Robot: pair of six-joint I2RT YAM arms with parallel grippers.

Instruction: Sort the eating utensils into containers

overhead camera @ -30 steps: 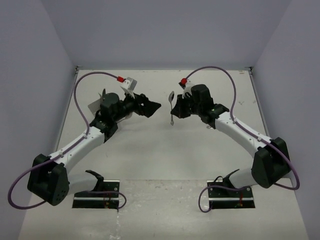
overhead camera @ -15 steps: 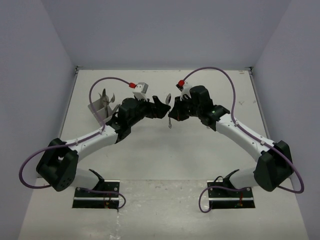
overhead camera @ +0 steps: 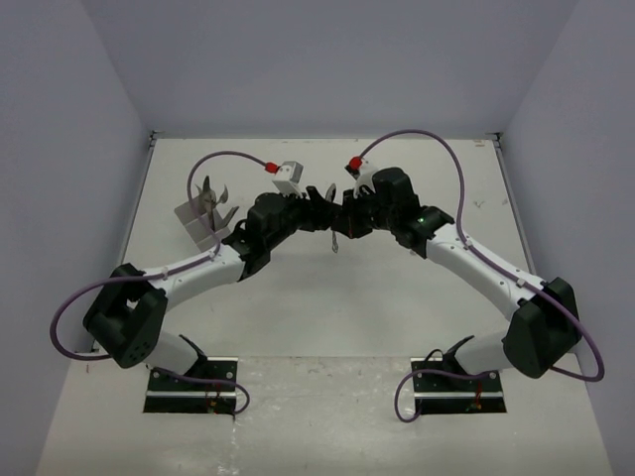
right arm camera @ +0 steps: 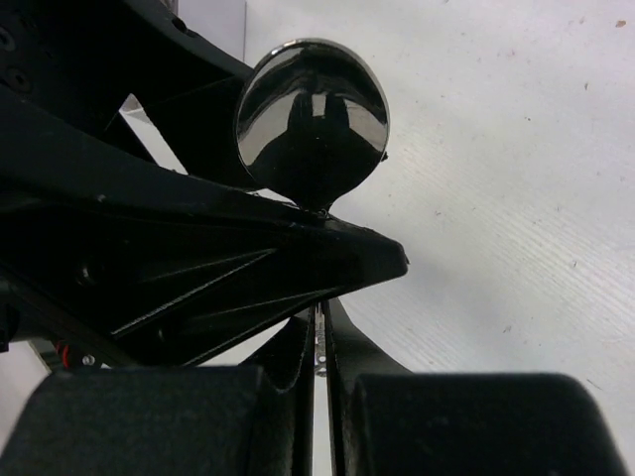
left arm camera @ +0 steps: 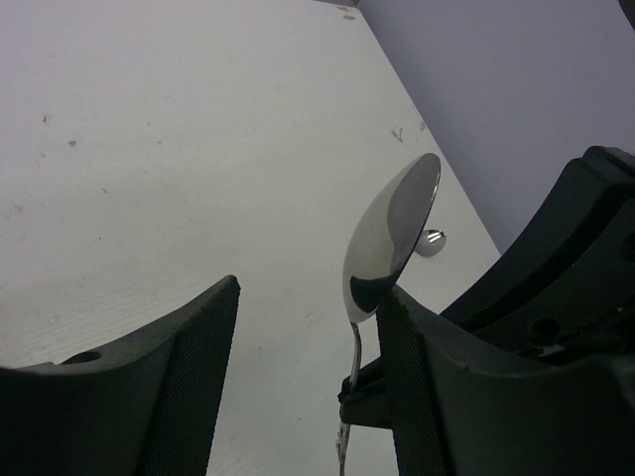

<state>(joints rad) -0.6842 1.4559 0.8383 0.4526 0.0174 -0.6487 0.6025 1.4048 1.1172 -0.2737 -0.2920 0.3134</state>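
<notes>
One spoon [left arm camera: 392, 243], handle clenched in the right gripper [right arm camera: 319, 342], bowl between the parted fingers [left arm camera: 179, 377] of the left gripper [left arm camera: 310, 297].

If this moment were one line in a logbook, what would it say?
phase: mid-air spoon handover | right fingers: shut on handle | left fingers: open around bowl | holder: back left

Glossy metal spoon [left arm camera: 392, 238], matt fingers [left arm camera: 179, 397]
</notes>
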